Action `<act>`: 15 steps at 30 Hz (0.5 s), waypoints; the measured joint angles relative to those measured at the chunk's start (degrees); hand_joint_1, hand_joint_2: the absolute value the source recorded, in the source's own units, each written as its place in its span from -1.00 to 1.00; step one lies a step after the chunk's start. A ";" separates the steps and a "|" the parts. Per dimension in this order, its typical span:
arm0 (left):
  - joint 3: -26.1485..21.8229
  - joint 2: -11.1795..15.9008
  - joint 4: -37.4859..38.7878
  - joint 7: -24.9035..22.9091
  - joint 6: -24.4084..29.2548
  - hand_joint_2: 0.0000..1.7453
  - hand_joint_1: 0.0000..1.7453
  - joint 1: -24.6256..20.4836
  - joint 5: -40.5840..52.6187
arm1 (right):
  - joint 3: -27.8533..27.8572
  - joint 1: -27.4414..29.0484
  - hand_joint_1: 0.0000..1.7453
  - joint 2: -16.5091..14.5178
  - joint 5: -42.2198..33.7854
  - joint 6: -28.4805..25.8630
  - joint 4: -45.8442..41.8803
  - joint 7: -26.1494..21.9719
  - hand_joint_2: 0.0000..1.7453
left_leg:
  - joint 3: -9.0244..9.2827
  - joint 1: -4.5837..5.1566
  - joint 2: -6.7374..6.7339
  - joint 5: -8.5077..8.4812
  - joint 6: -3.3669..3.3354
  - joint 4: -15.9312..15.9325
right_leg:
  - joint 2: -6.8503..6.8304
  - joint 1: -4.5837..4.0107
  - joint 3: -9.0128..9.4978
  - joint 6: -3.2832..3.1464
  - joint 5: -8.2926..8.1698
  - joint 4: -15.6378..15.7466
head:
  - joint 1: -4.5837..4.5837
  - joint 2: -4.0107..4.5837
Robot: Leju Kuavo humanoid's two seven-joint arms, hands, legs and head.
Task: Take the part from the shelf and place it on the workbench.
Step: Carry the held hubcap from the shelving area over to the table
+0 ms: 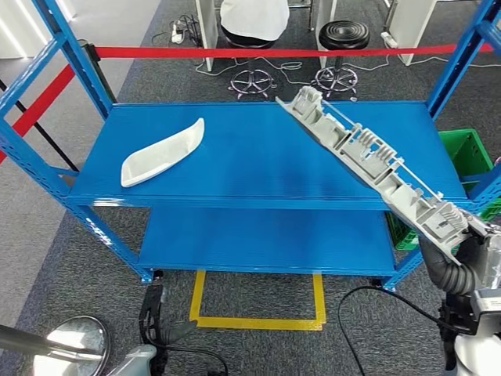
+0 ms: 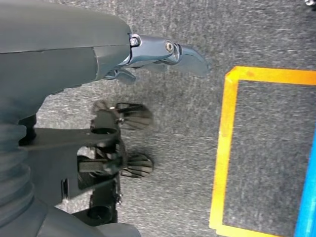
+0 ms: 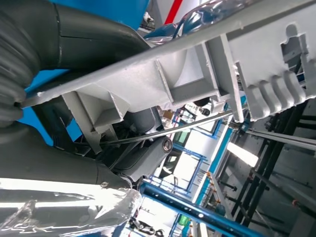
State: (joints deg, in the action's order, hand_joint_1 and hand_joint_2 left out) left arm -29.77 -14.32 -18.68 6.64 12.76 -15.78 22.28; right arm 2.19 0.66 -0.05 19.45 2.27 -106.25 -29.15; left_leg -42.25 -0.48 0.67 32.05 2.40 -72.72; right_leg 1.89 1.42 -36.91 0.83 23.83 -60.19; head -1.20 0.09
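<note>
The blue shelf (image 1: 254, 157) spans most of the scene, its top deck wide and flat, with blue uprights at the left and right ends and a lower deck beneath. Above its right half the long grey ribbed part (image 1: 378, 168) slants from far-centre down to the near right, lifted off the deck and grasped at its near end by the right hand (image 1: 455, 262) — so the taking step looks done and the carry to the workbench is what remains. No workbench is visible, so the next move likely calls for backing the part clear of the shelf and turning the body toward wherever the bench stands. The part is long, and its far tip hangs over the middle of the deck; swinging it could sweep the right upright or the green crate (image 1: 470, 157) just beyond the right end. A smaller white curved panel (image 1: 162, 153) lies on the left of the deck, well apart from the held part. The left hand (image 2: 164, 54) hangs over grey carpet near yellow floor tape (image 2: 223, 148), grasping nothing, fingers stretched out — free room on that side.
</note>
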 joint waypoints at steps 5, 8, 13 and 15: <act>0.08 0.17 0.03 -0.09 -0.19 1.00 -1.00 -0.08 0.10 | 0.72 0.43 1.00 -0.04 -0.04 -0.10 -0.18 -0.15 1.00 | 9.32 0.55 2.60 -3.25 -2.24 10.37 | 2.05 -0.49 -3.00 0.31 -2.75 0.01 | 0.06 0.00; 0.10 0.26 0.05 -0.11 -0.22 1.00 -1.00 -0.12 0.15 | 1.03 0.44 1.00 -0.08 -0.15 -0.23 -0.44 -0.32 1.00 | 12.08 0.94 3.70 -3.51 -2.54 15.23 | 3.46 -0.19 -3.57 1.45 -4.58 0.84 | 0.10 0.00; 0.13 0.21 0.13 -0.14 -0.25 1.00 -1.00 -0.03 0.15 | 1.42 0.78 1.00 -0.18 -0.22 -0.20 -0.48 -0.37 1.00 | 10.42 0.62 0.21 -6.73 -3.62 16.75 | -0.51 -0.20 -6.03 2.74 1.53 -4.45 | 0.64 0.00; 0.12 0.25 0.16 -0.15 -0.26 1.00 -1.00 0.13 0.14 | 1.43 0.72 1.00 -0.19 -0.23 -0.20 -0.48 -0.36 1.00 | 9.07 0.61 -1.36 -7.81 -3.61 16.71 | -1.44 -0.09 -7.28 3.30 5.66 -11.72 | 0.87 0.00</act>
State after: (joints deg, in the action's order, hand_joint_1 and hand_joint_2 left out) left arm -29.65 -14.07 -18.52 6.49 12.50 -15.65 22.42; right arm 3.62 1.38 -0.24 19.22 2.08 -106.72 -29.51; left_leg -33.18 0.13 -0.69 24.24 -1.21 -56.01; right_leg 0.45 1.33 -44.19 4.12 29.49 -71.91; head -0.33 0.09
